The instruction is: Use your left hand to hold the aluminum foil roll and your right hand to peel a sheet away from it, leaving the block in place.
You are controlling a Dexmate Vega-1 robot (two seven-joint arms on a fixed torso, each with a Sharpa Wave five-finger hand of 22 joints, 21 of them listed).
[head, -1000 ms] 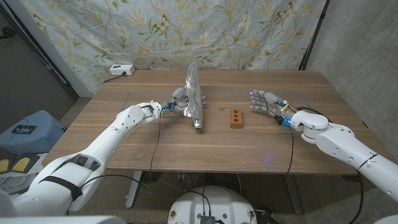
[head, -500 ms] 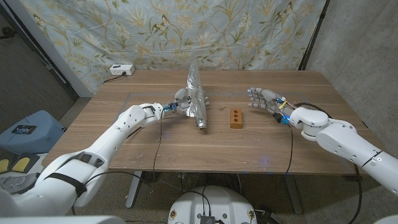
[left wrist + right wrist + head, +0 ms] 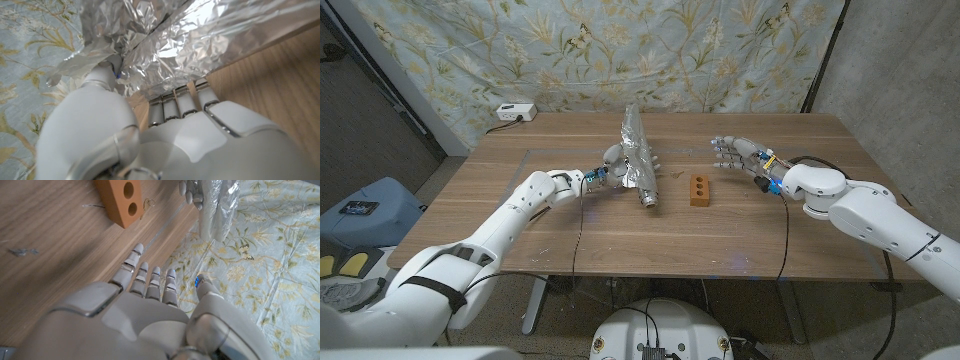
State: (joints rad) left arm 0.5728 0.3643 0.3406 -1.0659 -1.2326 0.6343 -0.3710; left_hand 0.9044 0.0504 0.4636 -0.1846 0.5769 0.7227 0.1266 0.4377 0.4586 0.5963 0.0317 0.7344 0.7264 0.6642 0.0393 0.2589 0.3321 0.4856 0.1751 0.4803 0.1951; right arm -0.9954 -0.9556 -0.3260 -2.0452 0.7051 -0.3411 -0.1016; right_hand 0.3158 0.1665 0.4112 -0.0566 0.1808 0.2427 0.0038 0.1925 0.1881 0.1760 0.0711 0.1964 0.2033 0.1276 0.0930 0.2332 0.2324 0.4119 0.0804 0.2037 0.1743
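The aluminum foil roll (image 3: 643, 178) is held up above the middle of the table, with a crinkled sheet (image 3: 631, 130) standing up from its far end. My left hand (image 3: 617, 165) grips the roll from its left side, fingers wrapped over the foil (image 3: 165, 45). An orange block (image 3: 699, 189) with three holes sits just right of the roll (image 3: 216, 210). My right hand (image 3: 738, 158) hovers open to the right of the block (image 3: 118, 202), fingers spread and pointing toward the roll, holding nothing.
A white power strip (image 3: 513, 111) lies at the table's far left corner. A floral cloth (image 3: 620, 50) hangs behind the table. A blue bin (image 3: 365, 210) stands on the floor to the left. Small foil scraps (image 3: 22, 251) lie on the wood near my right hand.
My left hand has shifted the roll slightly right and toward me. My right hand has moved left, closer to the block.
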